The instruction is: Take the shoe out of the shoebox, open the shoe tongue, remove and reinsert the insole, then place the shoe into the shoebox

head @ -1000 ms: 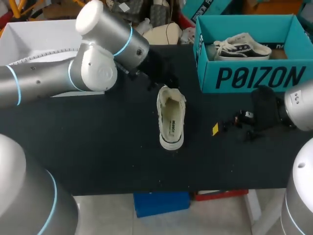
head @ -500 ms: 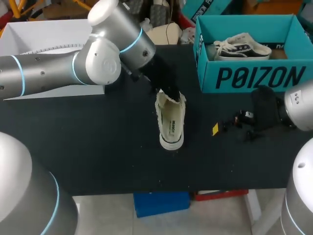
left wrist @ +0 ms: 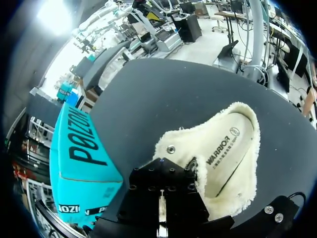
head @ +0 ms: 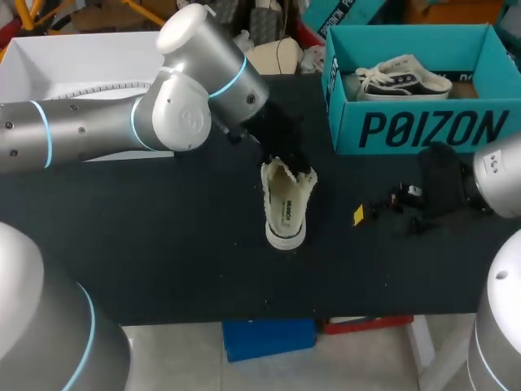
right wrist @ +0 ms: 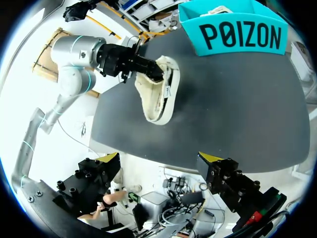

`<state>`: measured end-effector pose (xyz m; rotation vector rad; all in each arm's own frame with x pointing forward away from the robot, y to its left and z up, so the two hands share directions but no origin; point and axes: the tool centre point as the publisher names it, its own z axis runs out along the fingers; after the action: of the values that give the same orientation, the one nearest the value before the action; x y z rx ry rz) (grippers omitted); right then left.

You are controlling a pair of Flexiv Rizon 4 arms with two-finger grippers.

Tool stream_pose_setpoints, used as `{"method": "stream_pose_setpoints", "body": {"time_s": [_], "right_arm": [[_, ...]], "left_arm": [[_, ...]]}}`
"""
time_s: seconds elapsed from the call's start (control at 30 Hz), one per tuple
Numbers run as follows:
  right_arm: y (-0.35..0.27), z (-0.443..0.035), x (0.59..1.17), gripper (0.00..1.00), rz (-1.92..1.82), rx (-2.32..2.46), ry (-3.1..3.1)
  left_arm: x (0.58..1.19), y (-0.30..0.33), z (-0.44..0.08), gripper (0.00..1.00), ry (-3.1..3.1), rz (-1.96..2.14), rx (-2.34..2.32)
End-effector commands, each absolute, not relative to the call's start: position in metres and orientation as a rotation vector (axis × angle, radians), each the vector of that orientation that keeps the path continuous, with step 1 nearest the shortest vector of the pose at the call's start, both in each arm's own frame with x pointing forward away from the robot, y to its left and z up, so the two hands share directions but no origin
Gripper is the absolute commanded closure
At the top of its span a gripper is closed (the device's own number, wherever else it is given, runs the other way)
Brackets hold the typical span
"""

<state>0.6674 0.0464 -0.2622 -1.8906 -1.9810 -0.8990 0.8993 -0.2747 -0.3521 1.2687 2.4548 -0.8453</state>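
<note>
The shoe (head: 285,204) lies on the desk (head: 163,244), well apart from the shoebox (head: 415,122), so the taking-out looks done. The left pincer (head: 285,151) is down at its far, fleecy end; whether it grips there I cannot tell. The insole seems in place, so tongue, insole and reboxing remain, I judge. The right pincer (right wrist: 161,158) hangs wide and empty. Bare desk surrounds the shoe, but the box holds another shoe (head: 403,77).
</note>
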Motion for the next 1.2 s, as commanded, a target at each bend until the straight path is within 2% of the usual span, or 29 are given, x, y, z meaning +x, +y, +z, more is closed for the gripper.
{"method": "stream_pose_setpoints", "body": {"time_s": [0.03, 0.2, 0.47, 1.03, 1.2], "right_arm": [[0.048, -0.263, 0.668, 0.0, -0.898, -1.893, -1.982], [0.048, -0.263, 0.668, 0.0, -0.898, -1.893, -1.982], [0.048, -0.263, 0.668, 0.0, -0.898, -1.893, -1.982], [0.048, -0.263, 0.668, 0.0, -0.898, -1.893, -1.982], [0.048, -0.263, 0.668, 0.0, -0.898, -1.893, -1.982]], "left_arm": [[0.907, -0.266, -0.333, 1.0, 2.411, -0.825, 1.229], [0.924, -0.237, -0.3, 1.0, 2.347, -0.755, 1.165], [0.931, -0.198, -0.304, 1.0, 2.391, -0.643, 1.127], [0.878, -0.222, -0.362, 1.0, 2.486, -0.675, 1.314], [0.874, -0.221, -0.355, 1.0, 2.482, -0.691, 1.329]]}}
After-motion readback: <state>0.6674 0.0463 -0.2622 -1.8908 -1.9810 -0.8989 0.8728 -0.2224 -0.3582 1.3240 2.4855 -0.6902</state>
